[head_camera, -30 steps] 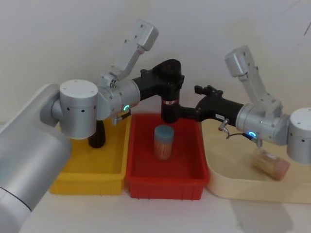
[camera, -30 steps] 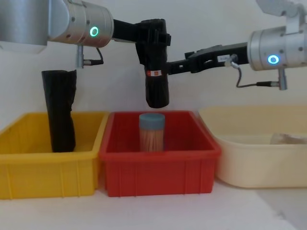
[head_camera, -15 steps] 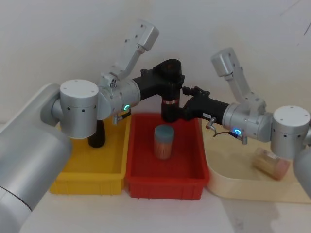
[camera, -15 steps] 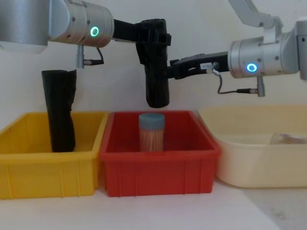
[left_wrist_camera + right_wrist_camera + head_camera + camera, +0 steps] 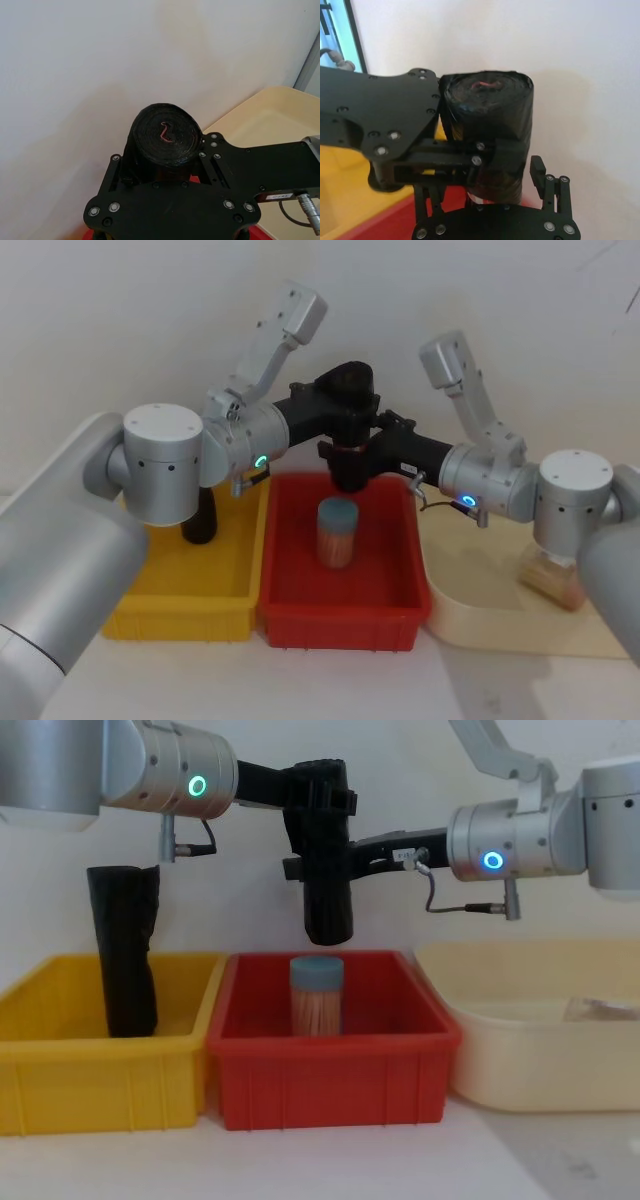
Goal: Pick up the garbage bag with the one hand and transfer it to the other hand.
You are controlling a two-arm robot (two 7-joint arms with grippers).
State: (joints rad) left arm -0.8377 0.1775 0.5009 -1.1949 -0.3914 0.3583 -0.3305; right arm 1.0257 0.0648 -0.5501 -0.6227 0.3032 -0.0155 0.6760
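Two grippers meet above the red bin (image 5: 330, 1070): the left gripper (image 5: 318, 795) has its fingers clamped on the bag roll (image 5: 327, 905), held upright in the air over the jar (image 5: 317, 995), and the right gripper (image 5: 300, 870) has its fingers spread around the roll's middle, not yet closed on it

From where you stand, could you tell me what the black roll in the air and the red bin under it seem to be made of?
Roll: thin glossy black plastic film, probably; the left wrist view shows its end wound in tight layers, and the right wrist view shows a wrinkled, shiny wrap. Red bin: rigid moulded plastic, seemingly; smooth, slightly shiny walls with a thick rim.
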